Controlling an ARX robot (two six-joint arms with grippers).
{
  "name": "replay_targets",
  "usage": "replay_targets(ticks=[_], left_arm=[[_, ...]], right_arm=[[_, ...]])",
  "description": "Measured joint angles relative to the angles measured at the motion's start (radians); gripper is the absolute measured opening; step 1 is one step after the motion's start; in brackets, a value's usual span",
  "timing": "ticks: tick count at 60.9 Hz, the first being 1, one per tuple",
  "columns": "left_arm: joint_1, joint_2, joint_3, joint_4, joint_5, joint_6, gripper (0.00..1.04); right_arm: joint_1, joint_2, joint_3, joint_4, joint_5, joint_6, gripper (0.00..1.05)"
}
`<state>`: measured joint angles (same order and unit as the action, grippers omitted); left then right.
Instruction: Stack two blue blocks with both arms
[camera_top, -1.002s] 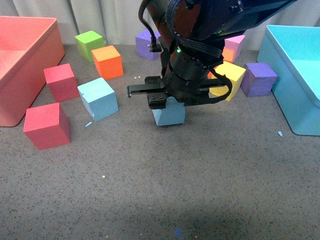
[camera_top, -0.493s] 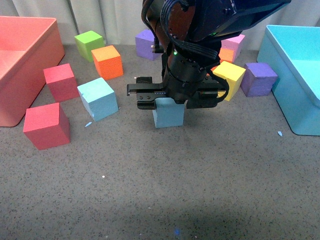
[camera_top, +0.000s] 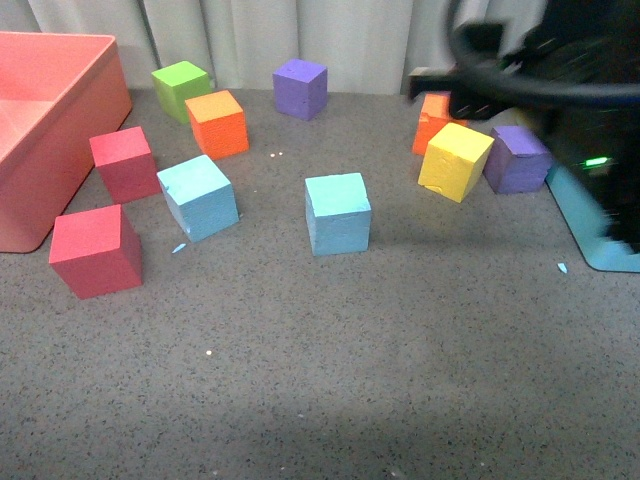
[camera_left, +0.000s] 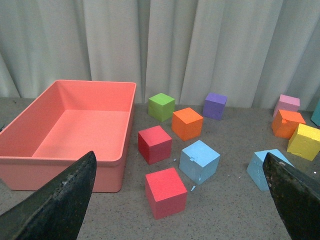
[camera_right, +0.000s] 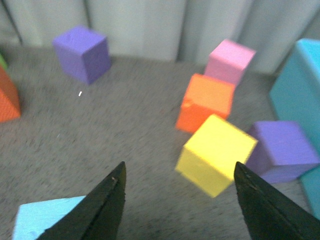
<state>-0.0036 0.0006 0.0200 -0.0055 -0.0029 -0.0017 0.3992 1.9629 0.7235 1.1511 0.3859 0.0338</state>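
Observation:
Two light blue blocks rest apart on the grey table: one left of centre, the other in the middle. The left wrist view shows both, the nearer block and the farther block, beyond my open left gripper, which holds nothing. My right arm is a blur at the upper right. Its gripper is open and empty, above the table, with a corner of the middle blue block beside one finger.
A red bin stands at the left and a turquoise bin at the right. Two red cubes, a green cube, two orange cubes, two purple cubes and a yellow cube are scattered around.
My right arm, which hung over the middle blue block, has pulled away up and to the right. The block now stands uncovered on the table.

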Motion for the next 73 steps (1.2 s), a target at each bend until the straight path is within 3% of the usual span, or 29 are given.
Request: replay_targets(ticks=[6, 16, 59, 62, 73], left_arm=[[0.0, 0.0, 0.0, 0.0, 0.001, 0.0, 0.98], [0.0, 0.0, 0.0, 0.0, 0.003, 0.0, 0.98], [0.0, 0.0, 0.0, 0.0, 0.003, 0.0, 0.98], [0.0, 0.0, 0.0, 0.0, 0.003, 0.0, 0.98], [0.0, 0.0, 0.0, 0.0, 0.002, 0.0, 0.98]], right_arm=[[-0.054, -0.141, -0.128, 0.106, -0.034, -0.017, 0.3], [-0.122, -0.281, -0.329, 0.118, -0.114, -0.032, 0.0], [-0.314, -0.956, -0.662, -0.222, -0.299, -0.034, 0.01], [-0.361, -1.014, -0.676, -0.268, -0.371, -0.034, 0.01], [-0.396, -1.164, -0.703, -0.389, -0.381, -0.034, 0.01]])
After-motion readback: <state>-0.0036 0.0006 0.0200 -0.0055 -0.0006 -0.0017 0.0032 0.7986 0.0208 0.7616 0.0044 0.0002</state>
